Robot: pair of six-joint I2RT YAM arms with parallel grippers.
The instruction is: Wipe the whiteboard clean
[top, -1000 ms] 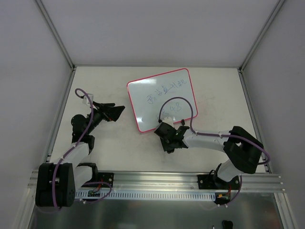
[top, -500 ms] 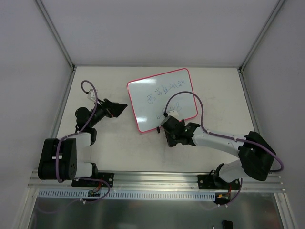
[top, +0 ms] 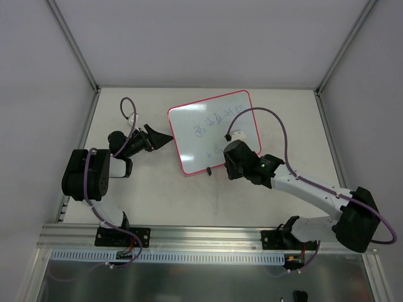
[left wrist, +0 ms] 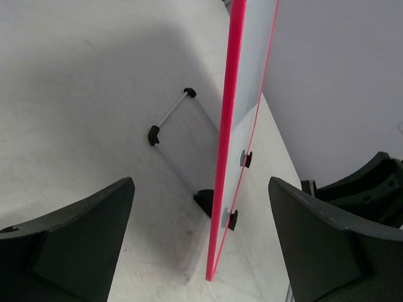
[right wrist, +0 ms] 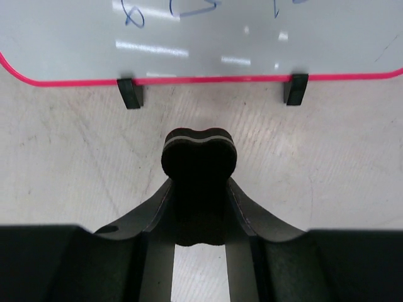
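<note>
The whiteboard (top: pixel 211 126) has a pink-red frame and blue writing, and stands tilted on a wire stand (left wrist: pixel 175 135) with black clip feet (right wrist: pixel 130 93). My left gripper (top: pixel 162 137) is open at the board's left edge. In the left wrist view the board is seen edge-on (left wrist: pixel 232 113), lined up with the gap between the open fingers (left wrist: pixel 82 239) of my left gripper (left wrist: pixel 201 185). My right gripper (top: pixel 234 152) is shut on a small black eraser (right wrist: pixel 199 165), held just short of the board's lower edge (right wrist: pixel 201 80).
The table (top: pixel 296 126) is walled in by white panels at the back and sides. An aluminium rail (top: pixel 208 239) with the arm bases runs along the near edge. Purple cables (top: pixel 280 135) loop from both wrists.
My left gripper has swung up and right to the board's left edge. My right arm has stretched out and carried the eraser right and up, to the board's lower right part.
</note>
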